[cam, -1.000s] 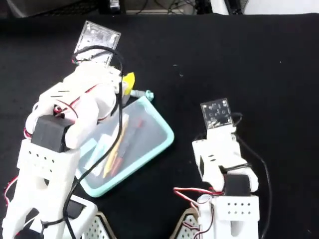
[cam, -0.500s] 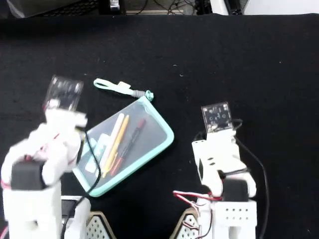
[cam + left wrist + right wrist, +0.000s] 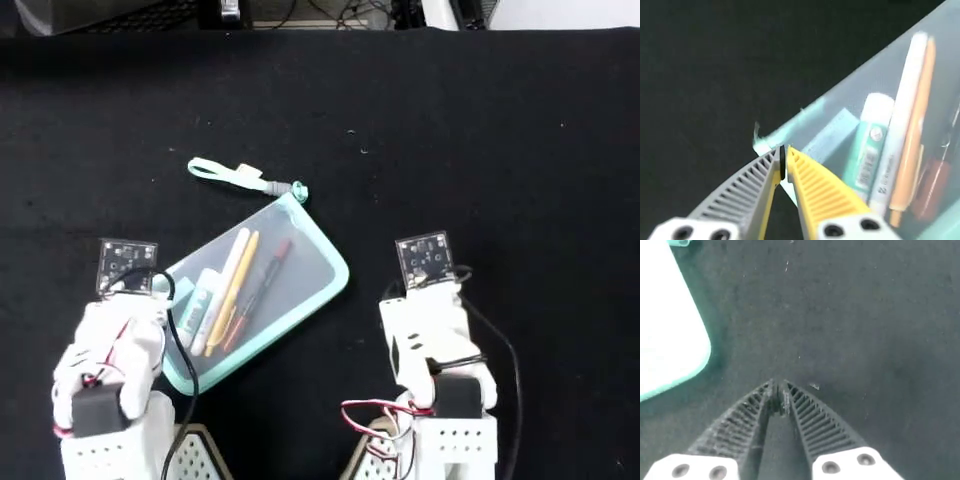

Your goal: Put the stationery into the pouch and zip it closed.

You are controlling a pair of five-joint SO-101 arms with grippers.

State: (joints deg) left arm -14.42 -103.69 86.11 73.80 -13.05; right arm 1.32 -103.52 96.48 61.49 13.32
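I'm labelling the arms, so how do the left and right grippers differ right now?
The left gripper is yellow and grey; the right gripper is black. The left gripper is at a corner of the pouch; the right gripper is over bare table beside the pouch. Both are shut.

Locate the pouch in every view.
High view: pouch left of centre, between the two arms.
Left wrist view: pouch just past the left tool.
Right wrist view: pouch corner, apart from the right tool.
Shared landmark: black table.
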